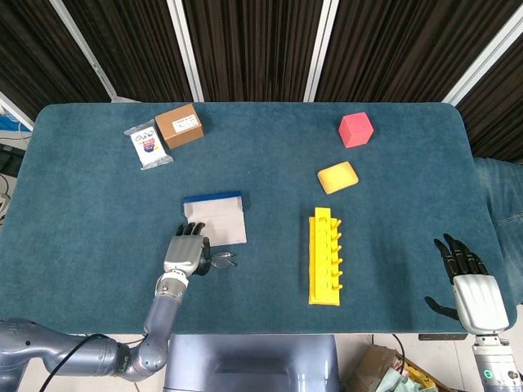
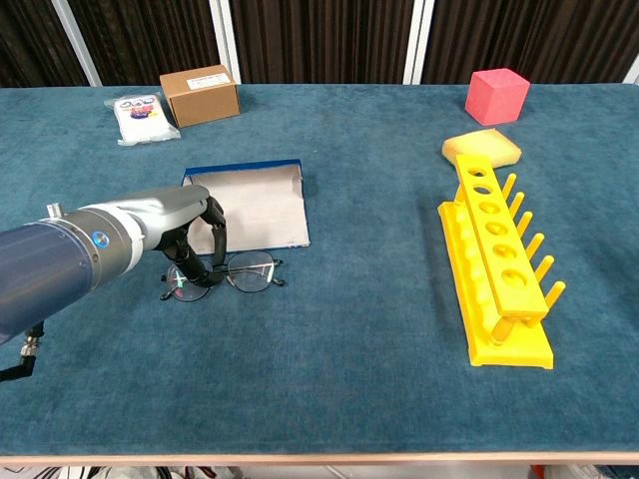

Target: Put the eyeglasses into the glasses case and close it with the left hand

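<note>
Robot left hand lowered onto eyeglasses beside an open glasses case on a blue-green table.

Head view: the left hand [image 1: 187, 255] sits in the lower left of the frame, back upward, covering the left lens of the eyeglasses [image 1: 221, 260]; whether it grips them cannot be told here. The open glasses case [image 1: 216, 218] lies just above it. The right hand [image 1: 468, 286] rests at the lower right edge, fingers spread, holding nothing. A yellow peg rack [image 1: 324, 256] lies centre right, with a yellow sponge [image 1: 337, 176] and a pink cube [image 1: 356, 129] above it. Chest view: the left hand [image 2: 192, 232] reaches in from the left, fingers [image 2: 217, 239] curled down, touching the eyeglasses [image 2: 240, 271] at their left lens; a firm hold is unclear. The glasses case [image 2: 259, 205] lies just behind. A cardboard box [image 2: 200, 94] and a small packet [image 2: 142, 116] sit upper left.
</note>
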`<state>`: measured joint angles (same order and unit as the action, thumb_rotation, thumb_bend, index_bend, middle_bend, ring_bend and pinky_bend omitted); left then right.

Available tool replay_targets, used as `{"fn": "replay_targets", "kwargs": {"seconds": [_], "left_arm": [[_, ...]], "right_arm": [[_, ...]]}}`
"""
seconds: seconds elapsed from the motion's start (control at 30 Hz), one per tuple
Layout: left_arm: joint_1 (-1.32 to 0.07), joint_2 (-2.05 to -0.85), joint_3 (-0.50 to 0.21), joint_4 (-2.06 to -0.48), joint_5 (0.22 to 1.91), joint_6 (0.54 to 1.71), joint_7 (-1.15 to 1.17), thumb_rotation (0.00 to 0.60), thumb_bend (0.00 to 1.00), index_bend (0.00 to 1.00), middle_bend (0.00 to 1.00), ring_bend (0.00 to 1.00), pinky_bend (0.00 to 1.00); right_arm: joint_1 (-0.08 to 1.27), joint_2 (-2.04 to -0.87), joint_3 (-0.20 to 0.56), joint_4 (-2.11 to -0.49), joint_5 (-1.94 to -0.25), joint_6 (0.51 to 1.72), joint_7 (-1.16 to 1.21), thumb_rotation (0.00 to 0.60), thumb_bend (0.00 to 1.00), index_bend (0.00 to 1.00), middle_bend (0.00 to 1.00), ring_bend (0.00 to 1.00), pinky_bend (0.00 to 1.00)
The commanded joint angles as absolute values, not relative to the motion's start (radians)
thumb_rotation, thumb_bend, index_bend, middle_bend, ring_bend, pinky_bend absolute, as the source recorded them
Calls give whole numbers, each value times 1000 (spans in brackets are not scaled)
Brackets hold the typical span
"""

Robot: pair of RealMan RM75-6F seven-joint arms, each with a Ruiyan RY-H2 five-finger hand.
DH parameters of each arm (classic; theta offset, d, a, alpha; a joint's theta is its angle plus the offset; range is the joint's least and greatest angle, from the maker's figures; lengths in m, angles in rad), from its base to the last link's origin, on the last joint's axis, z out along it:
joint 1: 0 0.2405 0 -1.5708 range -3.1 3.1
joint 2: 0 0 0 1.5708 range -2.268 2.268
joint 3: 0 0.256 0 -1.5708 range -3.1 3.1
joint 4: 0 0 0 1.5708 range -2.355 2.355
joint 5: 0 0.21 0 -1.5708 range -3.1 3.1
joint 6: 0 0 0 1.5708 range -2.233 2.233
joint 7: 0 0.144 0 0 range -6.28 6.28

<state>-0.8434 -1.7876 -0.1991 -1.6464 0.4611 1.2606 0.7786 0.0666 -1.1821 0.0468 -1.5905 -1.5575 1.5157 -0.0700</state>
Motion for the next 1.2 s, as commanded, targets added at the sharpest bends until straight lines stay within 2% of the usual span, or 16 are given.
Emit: {"fn": "replay_targets", "kwargs": {"seconds": [0.03, 0.8, 1.03, 1.2], "left_arm": [[-842, -1797, -201, -1636, 466, 1259, 777, 600, 299, 542, 101, 0, 0], [-830, -1808, -211, -1632, 493, 1269, 803, 600, 303, 565, 113, 0, 0], [-829, -1809, -215, -1629, 495, 1270, 814, 600, 385, 566, 112, 0, 0], [-830, -1813, -211, -1623, 502, 1275, 828, 600, 393, 569, 112, 0, 0]], "right_arm": [[67, -1182, 46, -1590, -1558, 1516, -69, 600, 127, 0, 0, 84, 187], [67, -1181, 47, -1593, -1553, 1512, -74, 600, 129, 0, 0, 84, 187], [67, -1181, 47, -1596, -1549, 1510, -78, 600, 132, 0, 0, 85, 187], [67, -1180, 47, -1597, -1547, 1507, -79, 600, 132, 0, 0, 84, 187]]}}
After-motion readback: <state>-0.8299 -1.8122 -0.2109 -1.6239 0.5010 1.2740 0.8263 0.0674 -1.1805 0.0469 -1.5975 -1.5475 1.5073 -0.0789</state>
